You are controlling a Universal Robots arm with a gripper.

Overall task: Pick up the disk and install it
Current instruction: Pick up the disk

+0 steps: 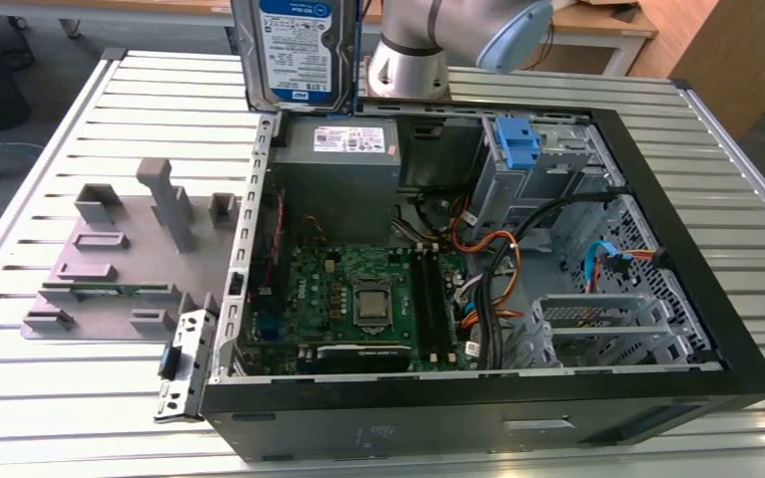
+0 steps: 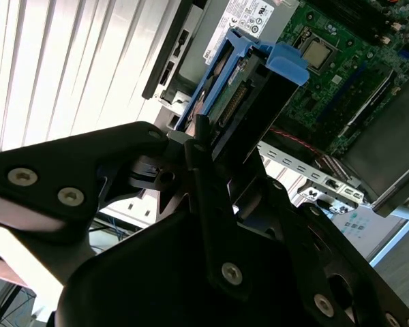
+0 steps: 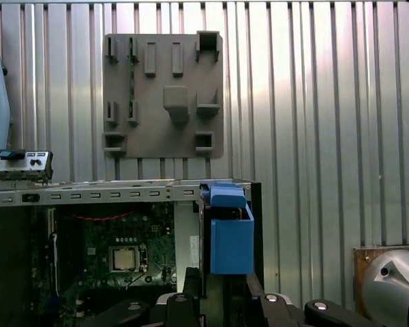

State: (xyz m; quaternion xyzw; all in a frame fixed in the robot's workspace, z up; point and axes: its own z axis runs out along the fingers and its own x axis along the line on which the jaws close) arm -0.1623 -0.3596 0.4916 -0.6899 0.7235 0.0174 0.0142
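While the gripper clamps it, the disk hangs upright — clear above the rim of the open case, power-supply box just beneath.

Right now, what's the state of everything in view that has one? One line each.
disk: in the air, upright, in its blue carrier, not yet in the case.
pincer: shut on the disk.
computer case: on its side, side panel off, open.
blue bracket: seated inside the case.
power supply: mounted inside the case.
grey fixture plate: flat on the table, beside the case.
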